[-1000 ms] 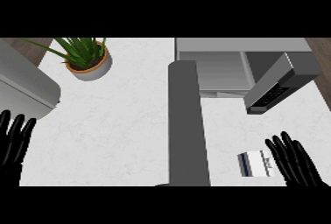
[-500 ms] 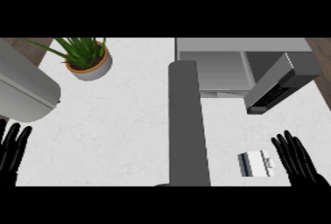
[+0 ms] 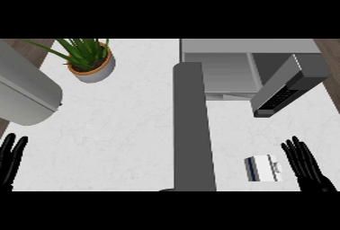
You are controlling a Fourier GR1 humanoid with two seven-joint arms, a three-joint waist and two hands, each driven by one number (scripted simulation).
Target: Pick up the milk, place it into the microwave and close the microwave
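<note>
White and blue, one milk carton [image 3: 264, 168] lay flat on your counter [image 3: 126, 134], low on the right; its long axis ran roughly left to right, though which end was the top could not be told. Your right hand [image 3: 306, 165] stood just right of it, apart, fingers straight and holding nothing. Your left hand [image 3: 11, 161] rested at the lower left edge, fingers up, likewise unclosed. One microwave [image 3: 239, 67] sat at the top right, its door [image 3: 287, 85] swung out left of the carton, bare counter between them. One potted plant [image 3: 90, 60] stood top left. The microwave's open grey door split the counter down the middle.
</note>
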